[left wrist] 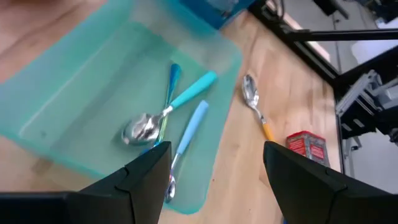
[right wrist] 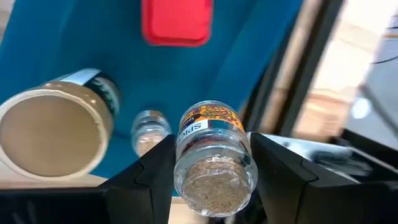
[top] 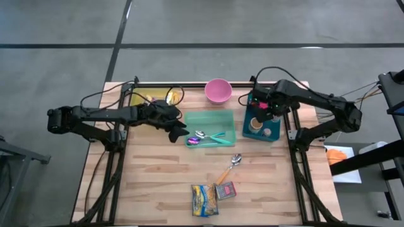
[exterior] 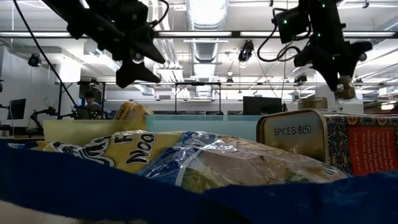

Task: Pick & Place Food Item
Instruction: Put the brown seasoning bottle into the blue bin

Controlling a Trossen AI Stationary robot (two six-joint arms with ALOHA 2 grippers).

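In the low view a blue band across the bottom cut off the nearest things, and the crinkled yellow-and-clear noodle packet (exterior: 186, 163) stretched across the lower middle of the frame, hiding the table behind it. In the high view the contents of the yellow tray (top: 140, 98) at the far left edge were masked by the left arm and could not be identified. The translucent green plastic tray (left wrist: 81, 93) held three spoons (left wrist: 163, 121) with blue or teal handles, lying partly across one another; their bowls overlapped, so the count is probably, not certainly, three. A fourth spoon, metal with an orange handle (left wrist: 254, 106), lay on the bare wooden table (top: 151, 183) just beside that tray. The dark blue bin (right wrist: 74, 37) held a tan-lidded cylindrical canister (right wrist: 53, 124), a small clear jar (right wrist: 148, 129) and a red rectangular item (right wrist: 176, 22). A pink bowl (top: 218, 91) stood at the far edge between the two trays. A small red spice tin (top: 225, 190) sat just beside the noodle packet at the near edge. The left gripper (left wrist: 214, 171) hovered over the green tray with fingers spread and nothing between them. The right gripper (right wrist: 211, 171) hung above the blue bin, its fingers clamped on a clear glass spice jar with a patterned label (right wrist: 214, 162).
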